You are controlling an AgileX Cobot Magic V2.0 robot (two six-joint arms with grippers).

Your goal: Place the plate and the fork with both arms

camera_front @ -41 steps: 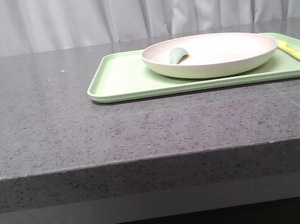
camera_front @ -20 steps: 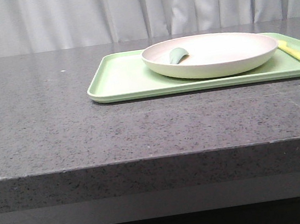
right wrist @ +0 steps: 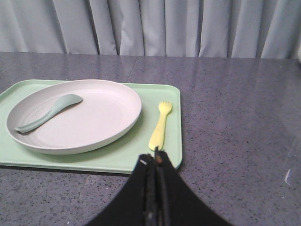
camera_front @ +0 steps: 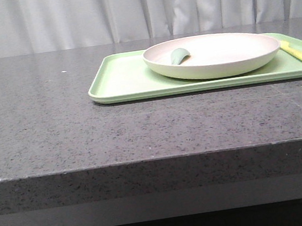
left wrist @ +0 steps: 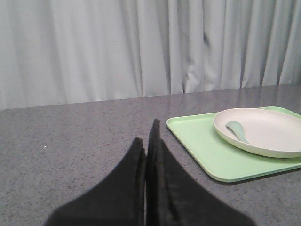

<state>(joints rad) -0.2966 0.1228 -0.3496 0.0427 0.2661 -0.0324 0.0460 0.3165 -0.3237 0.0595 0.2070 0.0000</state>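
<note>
The cream plate (camera_front: 213, 54) sits on the light-green tray (camera_front: 125, 83) at the back right of the table; it also shows in the left wrist view (left wrist: 263, 132) and the right wrist view (right wrist: 84, 117). The pale-yellow fork (right wrist: 161, 125) lies on the tray just right of the plate, also seen in the front view (camera_front: 299, 53). My left gripper (left wrist: 146, 134) is shut and empty, over the bare table left of the tray. My right gripper (right wrist: 155, 157) is shut and empty, well short of the fork, high in front of the tray. Neither gripper shows in the front view.
A grey-green spoon (right wrist: 47, 113) lies inside the plate, also visible in the front view (camera_front: 178, 55). The dark speckled table (camera_front: 142, 131) stretches left of and in front of the tray. A pale curtain (camera_front: 137, 9) hangs behind the table.
</note>
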